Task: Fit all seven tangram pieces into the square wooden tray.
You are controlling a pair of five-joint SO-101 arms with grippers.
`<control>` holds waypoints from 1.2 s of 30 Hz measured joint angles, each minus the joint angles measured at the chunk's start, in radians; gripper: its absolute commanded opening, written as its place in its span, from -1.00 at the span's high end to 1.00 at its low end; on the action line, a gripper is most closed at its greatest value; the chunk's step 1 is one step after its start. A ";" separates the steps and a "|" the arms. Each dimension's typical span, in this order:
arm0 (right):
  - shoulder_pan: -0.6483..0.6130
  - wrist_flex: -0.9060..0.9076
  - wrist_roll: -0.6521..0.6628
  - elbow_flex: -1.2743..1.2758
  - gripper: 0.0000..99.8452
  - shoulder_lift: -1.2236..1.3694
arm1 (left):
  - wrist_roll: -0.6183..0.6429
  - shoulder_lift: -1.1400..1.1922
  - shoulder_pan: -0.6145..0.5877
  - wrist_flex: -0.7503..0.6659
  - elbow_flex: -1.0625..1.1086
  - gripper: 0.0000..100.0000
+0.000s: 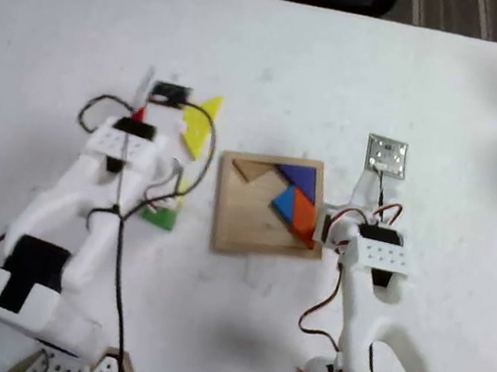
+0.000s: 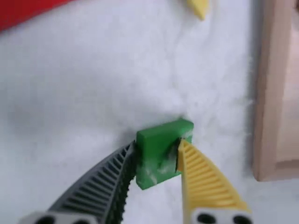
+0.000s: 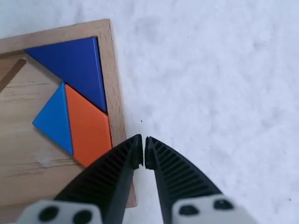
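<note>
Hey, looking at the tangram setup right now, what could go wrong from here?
The left gripper seems to pinch the green square piece by one end only, so it may twist or slip when lifted. The right gripper, shut, sits right at the rim of the wooden tray. It could nudge the tray and shift the orange piece next to it, or block the green piece's way in.

White arms (image 1: 64, 203), black servos (image 1: 34, 270), dark cables (image 1: 117, 288); left hand (image 2: 156, 148) grey-and-yellow.

Green square (image 2: 161, 156) near wooden tray (image 2: 273, 93)
</note>
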 measured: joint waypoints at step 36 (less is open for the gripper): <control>0.058 0.000 0.000 0.000 0.97 0.000 | -0.133 0.002 0.388 0.170 -0.069 0.96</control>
